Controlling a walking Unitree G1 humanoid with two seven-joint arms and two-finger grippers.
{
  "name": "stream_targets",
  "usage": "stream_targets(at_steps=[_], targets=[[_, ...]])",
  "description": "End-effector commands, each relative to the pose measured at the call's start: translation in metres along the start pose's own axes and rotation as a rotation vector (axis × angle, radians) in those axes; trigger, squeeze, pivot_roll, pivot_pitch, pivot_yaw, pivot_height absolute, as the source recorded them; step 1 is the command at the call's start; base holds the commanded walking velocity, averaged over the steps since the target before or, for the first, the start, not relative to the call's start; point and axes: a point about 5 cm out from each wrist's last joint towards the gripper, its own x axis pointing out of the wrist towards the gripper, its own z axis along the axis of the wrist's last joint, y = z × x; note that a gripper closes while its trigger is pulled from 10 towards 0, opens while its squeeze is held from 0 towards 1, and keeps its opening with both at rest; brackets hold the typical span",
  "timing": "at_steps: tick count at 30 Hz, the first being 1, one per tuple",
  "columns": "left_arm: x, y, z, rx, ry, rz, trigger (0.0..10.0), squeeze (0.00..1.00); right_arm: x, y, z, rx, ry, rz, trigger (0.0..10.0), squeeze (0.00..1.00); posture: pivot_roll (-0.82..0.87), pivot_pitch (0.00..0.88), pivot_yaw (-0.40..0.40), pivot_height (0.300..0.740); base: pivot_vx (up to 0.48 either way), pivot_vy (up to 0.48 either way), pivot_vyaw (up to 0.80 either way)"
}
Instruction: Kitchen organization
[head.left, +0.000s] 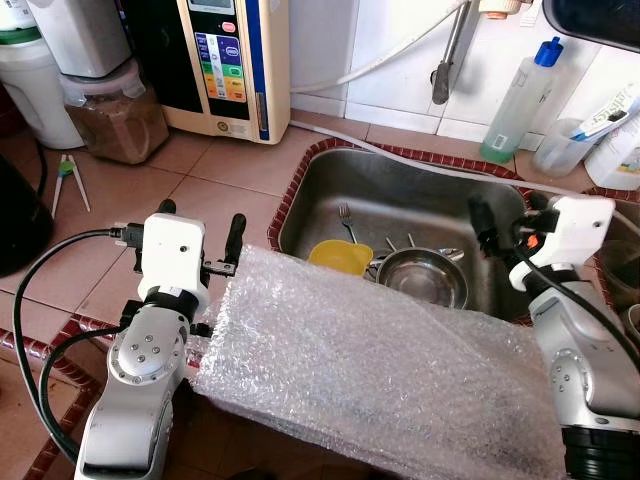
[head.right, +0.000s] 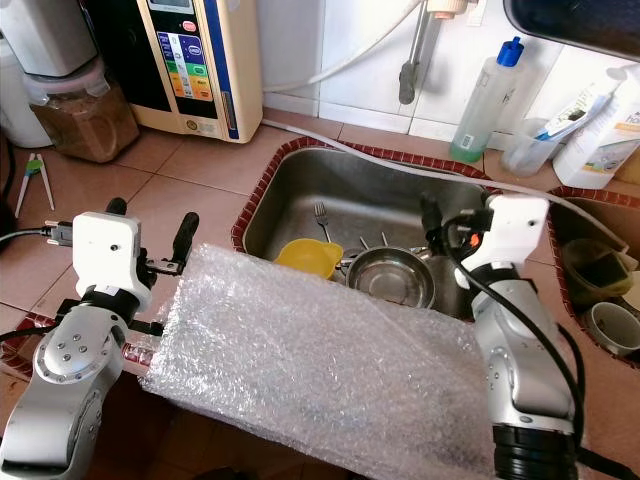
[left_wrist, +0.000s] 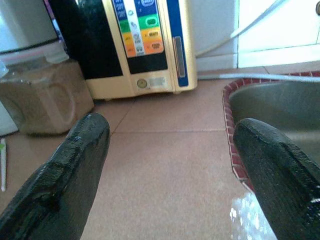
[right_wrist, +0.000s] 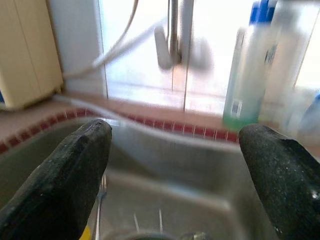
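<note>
A large sheet of clear bubble wrap (head.left: 370, 370) lies across the front of the counter between my two arms, overlapping the near rim of the steel sink (head.left: 330, 190). In the sink sit a yellow cup (head.left: 340, 257), a steel bowl (head.left: 425, 278) and a fork (head.left: 345, 218). My left gripper (head.left: 201, 217) is open above the tiled counter, at the wrap's left corner, holding nothing. My right gripper (head.left: 510, 215) is open over the right side of the sink, also holding nothing. In the wrist views the left gripper (left_wrist: 170, 165) and the right gripper (right_wrist: 175, 175) both have their fingers spread wide.
A cream water machine (head.left: 225, 60) and a container of brown powder (head.left: 115, 115) stand at the back left. The faucet (head.left: 445, 60), a blue-capped bottle (head.left: 520, 95) and a plastic cup (head.left: 565, 145) line the back wall. Green-handled tongs (head.left: 68, 175) lie on the left counter.
</note>
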Motion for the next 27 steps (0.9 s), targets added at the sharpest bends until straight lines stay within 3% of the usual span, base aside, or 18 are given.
stream_targets(at_steps=[1,20,27], targets=[[0.003,-0.002,0.003,0.018,-0.017,-0.010,10.0,0.00,0.003,0.003,0.016,-0.001,-0.058,0.010,10.0,0.00,0.00,0.098,0.001,0.740,0.000,0.000,0.00],[0.008,-0.003,0.003,0.002,-0.011,-0.012,10.0,0.00,-0.001,0.000,0.005,0.021,0.019,0.004,10.0,0.00,0.00,0.101,0.002,0.740,0.000,0.000,0.00],[0.008,-0.003,0.000,0.001,0.002,-0.017,10.0,0.00,0.000,-0.002,0.006,0.019,0.021,0.000,10.0,0.00,-0.01,0.103,0.002,0.740,-0.242,0.000,0.00]])
